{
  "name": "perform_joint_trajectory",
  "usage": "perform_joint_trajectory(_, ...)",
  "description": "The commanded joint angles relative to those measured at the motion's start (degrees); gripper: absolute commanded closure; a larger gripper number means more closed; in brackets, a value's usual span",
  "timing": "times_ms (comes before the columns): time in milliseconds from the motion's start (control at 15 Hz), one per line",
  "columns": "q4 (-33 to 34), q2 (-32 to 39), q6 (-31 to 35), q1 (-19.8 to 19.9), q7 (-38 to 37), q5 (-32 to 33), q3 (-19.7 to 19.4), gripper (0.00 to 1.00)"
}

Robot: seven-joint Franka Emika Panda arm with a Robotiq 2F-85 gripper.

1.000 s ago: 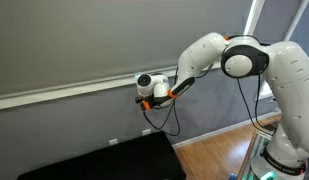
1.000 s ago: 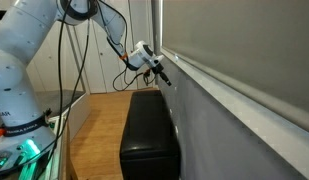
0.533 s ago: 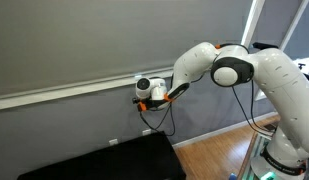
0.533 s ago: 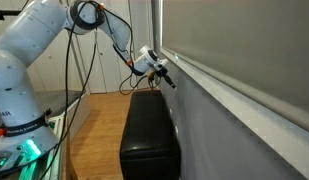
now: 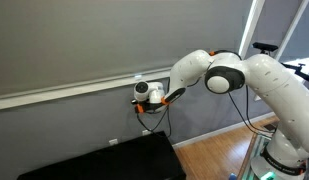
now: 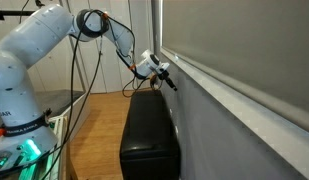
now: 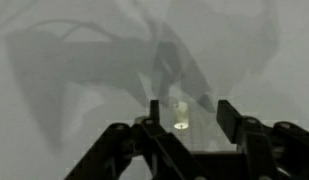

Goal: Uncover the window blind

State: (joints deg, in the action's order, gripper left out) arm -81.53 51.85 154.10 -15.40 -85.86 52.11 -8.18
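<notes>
The window blind [image 5: 84,45] hangs fully lowered, flat grey above a pale ledge [image 5: 54,94]. My arm stretches out, gripper [image 6: 170,82] at that ledge (jaws apart, holding nothing).

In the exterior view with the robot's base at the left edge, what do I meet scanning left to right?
Robot base → wooden floor → black bench → window blind. The gripper overlaps the bench, so it is left out.

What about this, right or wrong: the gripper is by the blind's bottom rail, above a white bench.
Wrong in one respect: the bench is black, not white, as both exterior views show. The gripper is by the blind's bottom rail, above the bench.
</notes>
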Motion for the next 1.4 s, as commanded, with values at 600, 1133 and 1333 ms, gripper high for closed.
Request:
perform_joint_trajectory(600, -0.28, -0.29, -1.85, -3.02, -0.68, -1.40, -2.23, 0.96)
perform_joint_trajectory(1133, -0.65, 0.71, -9.61, -0.67, 11.64, -13.24, 4.01, 0.96)
perform_joint_trajectory(1333, -0.19, 2.14, -12.54, -0.94, 15.90, -18.02, 4.62, 0.96)
